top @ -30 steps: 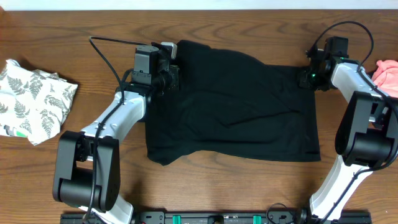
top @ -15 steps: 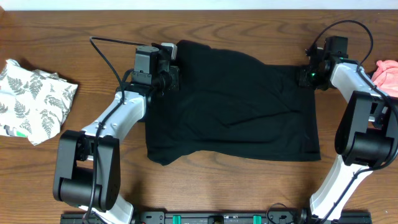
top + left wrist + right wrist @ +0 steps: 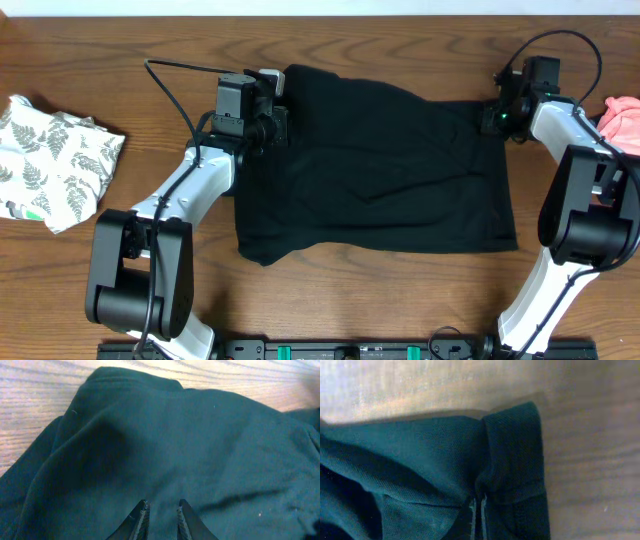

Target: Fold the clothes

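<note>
Right wrist view shows your right end effector [image 3: 477,507] clamped fully shut on a thin pucker at the hemmed corner of the black garment [image 3: 420,455]. So slim a bite may slip once you lift. Your left end effector [image 3: 162,510] is narrow, hovering empty above the cloth. The black garment lies spread on the table [image 3: 400,40], and uneven pulls would likely skew or bunch the fold.
</note>
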`<state>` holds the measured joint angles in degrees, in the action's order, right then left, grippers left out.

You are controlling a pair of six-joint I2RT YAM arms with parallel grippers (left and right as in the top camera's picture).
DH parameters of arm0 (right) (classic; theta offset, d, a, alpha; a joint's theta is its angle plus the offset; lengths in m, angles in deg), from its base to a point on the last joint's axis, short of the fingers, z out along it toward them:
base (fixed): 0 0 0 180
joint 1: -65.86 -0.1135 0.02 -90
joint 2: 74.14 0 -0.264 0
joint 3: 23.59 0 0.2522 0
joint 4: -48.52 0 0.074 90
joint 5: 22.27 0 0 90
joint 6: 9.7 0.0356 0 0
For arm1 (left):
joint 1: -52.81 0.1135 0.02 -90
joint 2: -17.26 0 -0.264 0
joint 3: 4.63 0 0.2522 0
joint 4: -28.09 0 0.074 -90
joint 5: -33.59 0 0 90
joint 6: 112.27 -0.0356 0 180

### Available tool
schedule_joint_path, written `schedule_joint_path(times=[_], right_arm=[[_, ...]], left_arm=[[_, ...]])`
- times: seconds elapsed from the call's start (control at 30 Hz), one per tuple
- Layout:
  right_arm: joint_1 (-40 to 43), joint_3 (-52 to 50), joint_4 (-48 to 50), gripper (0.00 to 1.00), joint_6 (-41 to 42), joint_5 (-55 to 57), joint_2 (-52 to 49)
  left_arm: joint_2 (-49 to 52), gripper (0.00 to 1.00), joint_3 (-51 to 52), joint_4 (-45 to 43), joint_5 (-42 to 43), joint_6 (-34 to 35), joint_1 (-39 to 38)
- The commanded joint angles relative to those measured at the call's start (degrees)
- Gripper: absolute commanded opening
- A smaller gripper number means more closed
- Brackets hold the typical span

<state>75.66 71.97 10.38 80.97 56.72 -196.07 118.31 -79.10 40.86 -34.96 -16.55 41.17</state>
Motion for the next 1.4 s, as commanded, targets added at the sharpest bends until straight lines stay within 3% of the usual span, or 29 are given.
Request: schedule_joint_path(times=[0.0,0.27,0.6,0.7,0.87,1.1,1.23,1.37], right_arm=[[-0.3,2.0,1.9,0.01,4.1,0.7,-0.5],[-0.5,4.8,4.2,0.01,4.7,0.7,-0.5],[-0.5,4.8,4.4,0.01,4.7,0.7,-0.5],[-0.5,4.8,4.0,0.01,4.7,0.7,-0.5],[-0.5,4.8,2.9,0.01,4.7,0.7,-0.5],[-0.5,4.8,0.8,0.01,4.6,1.0,-0.5],[-0.5,4.8,0.2,0.01,4.6,1.4,-0.5],[-0.5,4.8,-0.1,0.01,4.6,1.4,-0.5]], left_arm=[[0.8,0.20,-0.4,0.5,-0.5,-0.6,0.0],[0.9,0.20,-0.3,0.2,-0.5,-0.6,0.0],[3.6,0.21,-0.3,-8.8,-1.5,-0.7,0.0],[5.0,0.21,-1.8,-7.6,0.6,-0.8,0.3],[9.9,0.21,-12.6,4.6,5.1,-0.8,2.5],[20.4,0.21,-41.9,28.6,5.1,-1.5,6.9],[27.3,0.21,-54.4,37.2,9.3,-1.4,8.9],[33.2,0.21,-58.9,40.2,16.2,0.1,10.1]])
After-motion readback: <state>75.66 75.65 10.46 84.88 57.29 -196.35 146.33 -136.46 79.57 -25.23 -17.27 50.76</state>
